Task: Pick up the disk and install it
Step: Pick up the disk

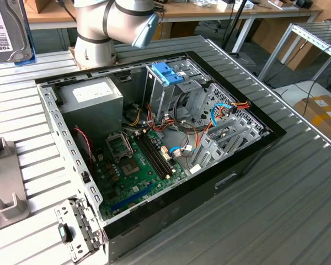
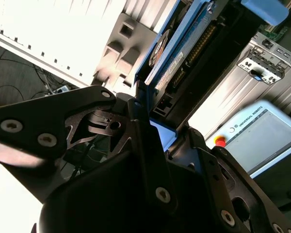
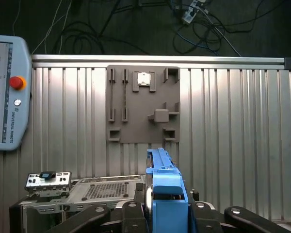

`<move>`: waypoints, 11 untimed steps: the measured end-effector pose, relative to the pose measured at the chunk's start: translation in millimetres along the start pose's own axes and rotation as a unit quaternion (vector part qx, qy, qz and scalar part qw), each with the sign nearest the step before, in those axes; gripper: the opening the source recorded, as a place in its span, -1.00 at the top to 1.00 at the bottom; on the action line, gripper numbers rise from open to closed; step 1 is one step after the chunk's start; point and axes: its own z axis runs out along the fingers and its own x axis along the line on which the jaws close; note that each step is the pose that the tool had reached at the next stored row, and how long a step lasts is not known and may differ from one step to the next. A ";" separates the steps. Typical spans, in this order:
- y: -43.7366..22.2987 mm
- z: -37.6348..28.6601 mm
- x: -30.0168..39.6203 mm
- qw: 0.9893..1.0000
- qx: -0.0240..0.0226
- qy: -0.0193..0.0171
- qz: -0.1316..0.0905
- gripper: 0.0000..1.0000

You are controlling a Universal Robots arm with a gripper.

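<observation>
Disk [image 1: 5, 27]: up at the far left of the exterior view, label face showing, a blue rail along its lower edge, well above the table. In both wrist views it stands edge-on between the black fingers [image 2: 136, 116], blue frame out front [image 2: 177, 58] [image 3: 161, 179].
Gripper [image 2: 160, 124]: clamped narrow on the disk, one finger on each flat side, and the linkages spread to either side of the blue rail in the first wrist view [image 3: 166, 206].
Fixture plate [image 1: 3, 182]: grey, with raised blocks, lying on the table just left of the case. The first wrist view looks straight down on it [image 3: 143, 104].
Teach pendant [image 3: 2, 92]: on the table, red button showing; it also appears in the second wrist view [image 2: 264, 136].
Robot arm [image 1: 113, 22]: grey joint behind the case's back corner.
Computer case [image 1: 55, 127]: side panel off, lying open on the table.
Power supply [image 1: 94, 99]: grey box in the case's back left corner.
Motherboard [image 1: 135, 165]: green, on the case floor.
Blue bracket [image 1: 168, 73]: on top of the tall metal cage.
Drive cage [image 1: 226, 130]: bare metal, at the right end of the case, with coloured cables beside it.
Table [image 1: 298, 210]: ribbed aluminium, stretching away to the right.
</observation>
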 end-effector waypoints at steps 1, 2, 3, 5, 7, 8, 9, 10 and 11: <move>-1.8 0.3 0.4 1.000 0.000 0.000 0.000 0.26; -4.3 0.6 1.0 1.000 0.000 0.000 0.000 0.26; -5.4 0.8 1.2 1.000 0.000 0.000 0.000 0.26; -8.5 1.2 2.0 1.000 0.000 0.000 0.000 0.26; -10.6 1.6 2.6 1.000 0.000 0.001 0.000 0.26; -12.1 1.8 3.1 1.000 0.000 0.001 0.000 0.26; -14.0 2.2 3.7 1.000 0.000 0.001 0.000 0.26; -15.1 2.3 4.0 1.000 0.000 0.001 0.000 0.26; -16.5 2.5 4.3 1.000 0.000 0.001 0.000 0.26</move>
